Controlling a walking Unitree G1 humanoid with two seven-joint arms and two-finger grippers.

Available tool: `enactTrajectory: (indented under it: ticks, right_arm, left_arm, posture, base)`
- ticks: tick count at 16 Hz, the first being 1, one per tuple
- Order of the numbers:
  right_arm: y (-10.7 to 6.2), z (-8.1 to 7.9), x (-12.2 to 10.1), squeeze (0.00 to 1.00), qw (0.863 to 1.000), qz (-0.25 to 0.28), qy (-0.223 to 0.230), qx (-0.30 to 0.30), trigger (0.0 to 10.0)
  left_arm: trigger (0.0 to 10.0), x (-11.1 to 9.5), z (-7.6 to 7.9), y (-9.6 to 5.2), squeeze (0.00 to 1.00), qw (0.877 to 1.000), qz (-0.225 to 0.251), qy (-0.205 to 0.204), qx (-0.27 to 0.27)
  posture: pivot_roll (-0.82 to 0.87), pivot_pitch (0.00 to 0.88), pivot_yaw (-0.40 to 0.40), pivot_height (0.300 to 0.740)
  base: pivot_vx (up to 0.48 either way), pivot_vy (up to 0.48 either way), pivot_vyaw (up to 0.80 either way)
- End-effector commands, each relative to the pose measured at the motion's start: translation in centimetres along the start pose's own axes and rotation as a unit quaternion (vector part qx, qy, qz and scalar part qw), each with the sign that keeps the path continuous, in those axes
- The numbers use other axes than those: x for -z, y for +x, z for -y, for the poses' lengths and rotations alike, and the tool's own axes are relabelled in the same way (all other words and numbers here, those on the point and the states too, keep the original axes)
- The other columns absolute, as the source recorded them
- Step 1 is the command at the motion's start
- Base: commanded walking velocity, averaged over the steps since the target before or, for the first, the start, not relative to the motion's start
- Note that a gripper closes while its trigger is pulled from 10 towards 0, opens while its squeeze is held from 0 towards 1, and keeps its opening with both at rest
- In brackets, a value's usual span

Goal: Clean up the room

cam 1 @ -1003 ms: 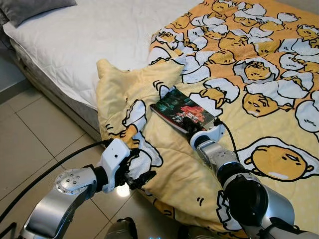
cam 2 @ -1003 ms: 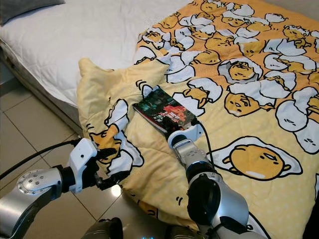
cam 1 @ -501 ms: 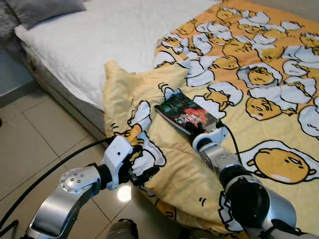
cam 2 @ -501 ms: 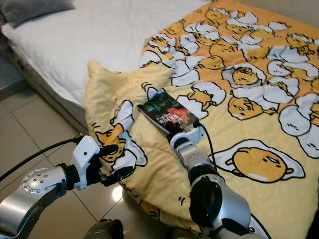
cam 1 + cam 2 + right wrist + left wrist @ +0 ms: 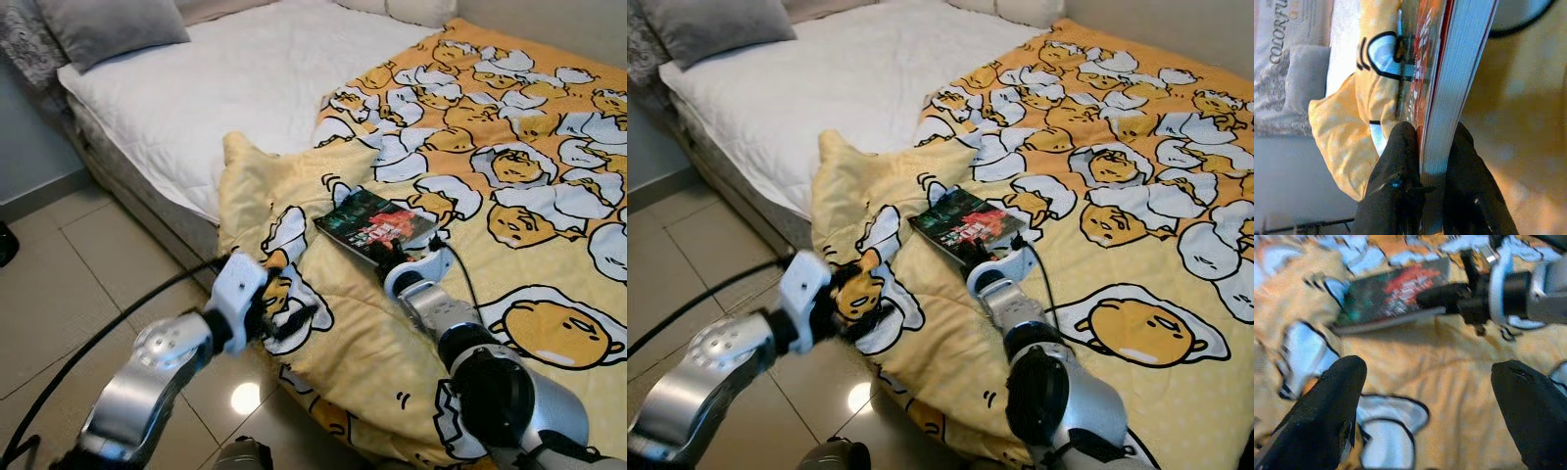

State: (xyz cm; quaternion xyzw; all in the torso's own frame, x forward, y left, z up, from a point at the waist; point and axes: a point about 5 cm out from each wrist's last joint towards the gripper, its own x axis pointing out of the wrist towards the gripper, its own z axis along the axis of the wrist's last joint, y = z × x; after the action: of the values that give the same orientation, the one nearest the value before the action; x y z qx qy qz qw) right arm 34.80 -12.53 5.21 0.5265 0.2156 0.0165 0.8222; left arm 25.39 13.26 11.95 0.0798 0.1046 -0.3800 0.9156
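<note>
Our right pincer (image 5: 392,260) pinches the near edge of the book (image 5: 374,221) held just above the blanket (image 5: 549,176); our left pincer (image 5: 294,318) gapes empty nearby. Gripped so shallowly, the book could slip when lifted higher.

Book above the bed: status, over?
Right gripper shut on the book, pinching its near edge. Book is held just above the yellow egg-print blanket. Left gripper open, low at the blanket's hanging corner. Nothing blocking.
</note>
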Motion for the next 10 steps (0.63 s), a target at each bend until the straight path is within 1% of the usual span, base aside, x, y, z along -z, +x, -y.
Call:
enactTrajectory:
  ticks: [1,2,3,4,5,6,7,8,9,10]
  right_arm:
    - [0.1,-0.9,-1.6,0.00,0.998,0.018,-0.053,-0.027,0.0]
    - [-0.1,-1.2,-2.6,0.00,0.994,0.020,-0.100,-0.046,0.0]
    - [-0.2,-1.5,-3.5,0.00,0.985,0.017,-0.155,-0.068,0.0]
    - [-0.6,-2.1,-4.6,0.00,0.963,0.001,-0.249,-0.106,0.0]
    - [-1.1,-2.4,-5.5,0.00,0.936,-0.016,-0.323,-0.140,0.0]
    - [-1.4,-2.5,-5.9,0.00,0.921,-0.027,-0.354,-0.159,0.0]
    - [-2.2,-2.9,-6.6,0.00,0.881,-0.054,-0.422,-0.208,0.0]
    - [-2.8,-3.1,-7.0,0.00,0.851,-0.080,-0.459,-0.243,0.0]
    - [-3.3,-3.6,-7.3,0.00,0.832,-0.092,-0.474,-0.273,0.0]
    - [-4.4,-4.5,-7.7,0.00,0.789,-0.118,-0.508,-0.325,0.0]
  left_arm:
    - [10.0,-0.5,-1.1,-0.2,0.02,1.000,0.004,0.023,-0.021]
    - [10.0,-1.0,-1.9,-0.3,0.02,0.999,0.009,0.040,-0.026]
    - [10.0,-1.6,-2.6,-0.5,0.02,0.998,0.016,0.046,-0.027]
    - [10.0,-2.4,-3.4,-0.8,0.01,0.998,0.028,0.053,-0.020]
    - [10.0,-3.2,-3.8,-0.9,0.00,0.998,0.039,0.053,-0.002]
    - [10.0,-3.6,-3.9,-1.0,0.00,0.998,0.043,0.055,0.009]
    - [10.0,-4.5,-4.1,-1.0,0.00,0.996,0.047,0.070,0.036]
    - [10.0,-5.1,-4.4,-1.0,0.00,0.994,0.051,0.076,0.056]
    - [10.0,-5.7,-4.7,-1.0,0.00,0.993,0.058,0.078,0.069]
    - [10.0,-6.9,-5.3,-1.3,0.00,0.990,0.068,0.079,0.092]
  posture:
    - [0.03,0.000,0.014,0.740]
    - [0.02,0.000,0.016,0.740]
    - [0.02,0.000,0.021,0.740]
    - [0.01,0.000,0.026,0.740]
    - [0.01,0.000,0.028,0.740]
    - [0.01,0.000,0.031,0.740]
    - [0.00,0.000,0.036,0.740]
    - [-0.01,0.000,0.040,0.740]
    - [-0.01,0.000,0.043,0.740]
    - [-0.01,0.000,0.047,0.740]
  base:
    - [0.000,0.000,0.00]
    - [0.000,0.000,0.00]
    - [0.000,0.000,0.00]
    - [0.000,0.000,0.00]
    - [0.000,0.000,0.00]
    - [0.000,0.000,0.00]
    - [0.000,0.000,0.00]
    - [0.000,0.000,0.00]
    - [0.000,0.000,0.00]
    - [0.000,0.000,0.00]
